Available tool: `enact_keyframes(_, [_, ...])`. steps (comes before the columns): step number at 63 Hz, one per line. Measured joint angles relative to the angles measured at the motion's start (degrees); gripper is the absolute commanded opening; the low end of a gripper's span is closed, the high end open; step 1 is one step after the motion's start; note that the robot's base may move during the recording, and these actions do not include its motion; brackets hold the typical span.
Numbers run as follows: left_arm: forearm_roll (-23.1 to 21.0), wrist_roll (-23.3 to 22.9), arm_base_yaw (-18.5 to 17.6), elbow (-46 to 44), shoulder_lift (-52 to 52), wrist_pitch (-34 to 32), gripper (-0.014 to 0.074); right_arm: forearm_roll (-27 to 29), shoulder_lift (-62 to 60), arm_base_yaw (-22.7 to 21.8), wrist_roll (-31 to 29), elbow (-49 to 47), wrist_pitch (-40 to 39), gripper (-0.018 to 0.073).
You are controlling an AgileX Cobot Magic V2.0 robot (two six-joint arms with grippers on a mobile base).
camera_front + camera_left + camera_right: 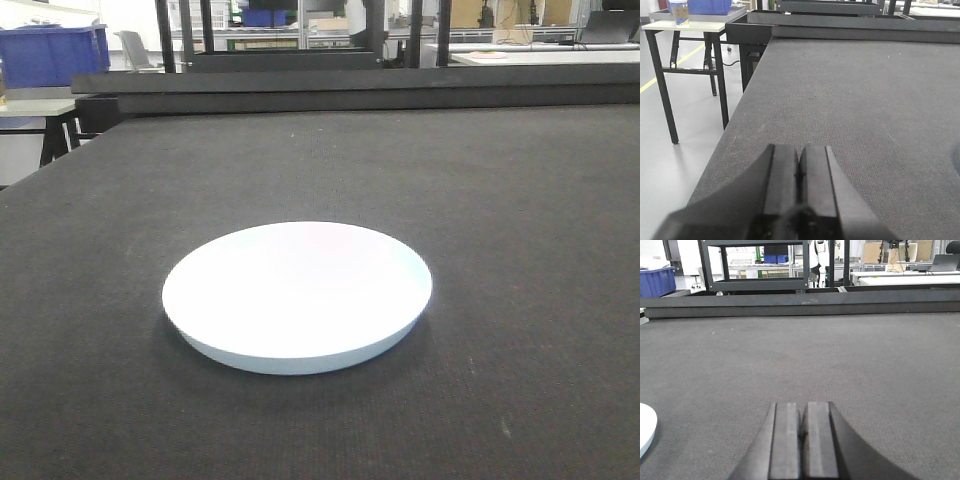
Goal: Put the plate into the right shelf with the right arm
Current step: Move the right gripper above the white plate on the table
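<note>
The white round plate (298,294) lies flat on the dark grey table (520,200), near its front middle. Its rim (646,432) shows at the lower left edge of the right wrist view. My right gripper (801,406) is shut and empty, low over the table to the right of the plate and apart from it. My left gripper (799,149) is shut and empty too, near the table's left edge. The right shelf is out of view. Neither gripper shows in the front view.
A raised black ledge (350,88) runs along the table's far side, with a black rack (760,265) behind it. A blue bin (50,55) sits on a side table (685,27) at the left. The floor (670,150) drops off beyond the left edge.
</note>
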Motion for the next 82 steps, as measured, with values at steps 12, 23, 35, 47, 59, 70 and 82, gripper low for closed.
enact_keyframes(12, [0.0,0.0,0.0,0.0,0.0,0.0,-0.0047,0.0,0.0,0.0,0.0,0.0,0.0,0.0057])
enact_keyframes(23, [0.0,0.0,0.0,0.0,0.0,0.0,-0.0047,0.0,0.0,0.0,0.0,0.0,0.0,0.0057])
enact_keyframes(35, [0.0,0.0,0.0,0.0,0.0,0.0,-0.0047,0.0,0.0,0.0,0.0,0.0,-0.25,0.0057])
enact_keyframes(47, [0.0,0.0,0.0,0.0,0.0,0.0,-0.0047,0.0,0.0,0.0,0.12,0.0,-3.35,0.0057])
enact_keyframes(59, [0.0,0.0,0.0,0.0,0.0,0.0,-0.0047,1.08,0.0,0.0,6.11,-2.0,-1.39,0.0057])
enact_keyframes(70, [0.0,0.0,0.0,0.0,0.0,0.0,-0.0047,1.21,0.18,0.0,6.8,-15.21,15.91,0.0057])
enact_keyframes(82, [0.0,0.0,0.0,0.0,0.0,0.0,-0.0047,3.86,10.1,0.0,-2.48,-29.36,32.51,0.0057])
